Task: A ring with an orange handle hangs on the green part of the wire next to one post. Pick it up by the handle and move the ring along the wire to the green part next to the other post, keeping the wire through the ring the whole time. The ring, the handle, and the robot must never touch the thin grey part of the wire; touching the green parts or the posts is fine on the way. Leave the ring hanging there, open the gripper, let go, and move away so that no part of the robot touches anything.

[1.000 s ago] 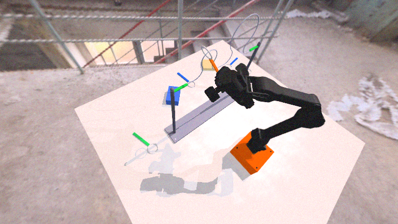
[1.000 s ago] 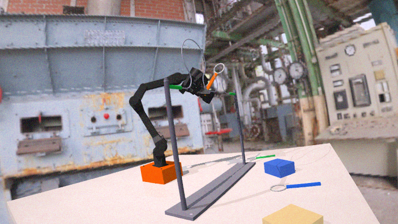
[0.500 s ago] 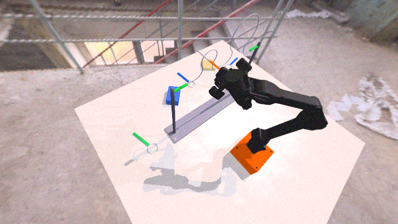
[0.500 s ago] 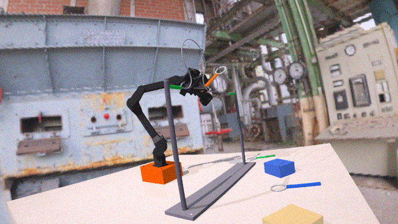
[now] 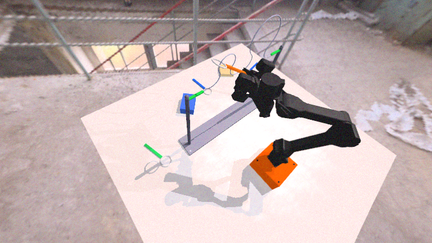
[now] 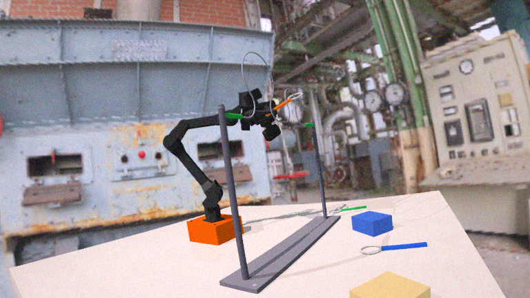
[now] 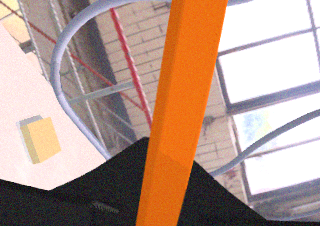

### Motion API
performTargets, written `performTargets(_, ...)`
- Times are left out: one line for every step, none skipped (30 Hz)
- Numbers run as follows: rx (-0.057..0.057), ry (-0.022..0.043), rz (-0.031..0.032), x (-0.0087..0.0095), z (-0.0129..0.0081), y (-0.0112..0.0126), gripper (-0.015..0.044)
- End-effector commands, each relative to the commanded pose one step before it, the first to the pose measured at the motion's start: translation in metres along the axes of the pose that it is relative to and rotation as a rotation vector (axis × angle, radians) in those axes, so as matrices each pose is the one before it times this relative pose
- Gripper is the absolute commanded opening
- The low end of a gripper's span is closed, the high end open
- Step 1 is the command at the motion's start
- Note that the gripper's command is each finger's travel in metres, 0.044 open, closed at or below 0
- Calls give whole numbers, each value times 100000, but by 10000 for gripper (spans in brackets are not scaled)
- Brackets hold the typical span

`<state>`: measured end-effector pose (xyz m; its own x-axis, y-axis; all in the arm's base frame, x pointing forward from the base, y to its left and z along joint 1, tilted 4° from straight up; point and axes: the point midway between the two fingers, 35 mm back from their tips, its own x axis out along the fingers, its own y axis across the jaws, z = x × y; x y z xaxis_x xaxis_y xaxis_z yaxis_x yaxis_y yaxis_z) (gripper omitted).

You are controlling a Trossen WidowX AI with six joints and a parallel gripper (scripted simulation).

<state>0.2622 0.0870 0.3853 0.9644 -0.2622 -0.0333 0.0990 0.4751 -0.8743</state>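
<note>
The orange handle (image 7: 187, 86) runs from the top edge down between the black fingers of the hand (image 7: 156, 149), clamped there and slightly tilted. Behind it, the grey wire (image 7: 59, 51) curves in a wide arc at left; another stretch crosses at right. At far left, a yellow block (image 7: 42, 140) sits on the pale table (image 7: 20, 91).

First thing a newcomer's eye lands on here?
Probably the orange handle, clamped in the black pincer and slanting across most of the wrist view's height. Next, the looping grey wire, high between two dark posts. Then the bright orange base block under the arm.
</note>
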Motion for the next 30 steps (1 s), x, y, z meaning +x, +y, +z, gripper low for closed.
performTargets(-6298,-1450,-3665,-15,-160,-873,-150)
performTargets(-2211,-322,-1018,27,1,-195,-150)
performTargets(-2219,-314,-1017,26,2,-196,-150)
performTargets(-2224,-309,-1015,26,2,-196,-150)
performTargets(-2226,-304,-1012,26,1,-196,-150)
performTargets(-2226,-300,-1010,26,1,-195,-150)
performTargets(-2225,-297,-1007,25,1,-195,-150)
performTargets(-2222,-294,-1005,25,1,-195,-150)
performTargets(-2217,-291,-1001,24,1,-194,-150)
performTargets(-2207,-288,-996,24,0,-193,-150)
performTargets(-2194,-285,-990,24,0,-192,-150)
performTargets(-2667,-341,-1205,29,0,-233,-150)
performTargets(-2759,-343,-1250,29,-1,-241,-150)
performTargets(-2665,-324,-1211,28,-3,-233,-150)
performTargets(-2539,-304,-1155,27,-5,-221,-150)
performTargets(-2409,-288,-1096,26,-5,-209,-150)
performTargets(-2290,-275,-1041,24,-4,-198,-150)
performTargets(-2809,-334,-1280,29,-4,-242,-150)
performTargets(-2771,-323,-1266,28,-6,-237,-150)
performTargets(-2408,-279,-1100,25,-7,-203,-150)
performTargets(-2122,-250,-969,23,-6,-176,-150)
performTargets(-1962,-236,-895,21,-4,-162,-150)
performTargets(-1897,-232,-864,20,-2,-155,-150)
performTargets(-1846,-228,-841,19,-2,-148,-150)
performTargets(-1749,-215,-797,19,-5,-134,-150)
performTargets(-2288,-276,-1045,24,-7,-171,-150)
performTargets(-2100,-249,-960,21,-7,-153,-150)
performTargets(-1792,-214,-818,18,-5,-129,-150)
performTargets(-1533,-185,-699,15,-6,-102,-150)
performTargets(-1280,-153,-584,13,-9,-72,-150)
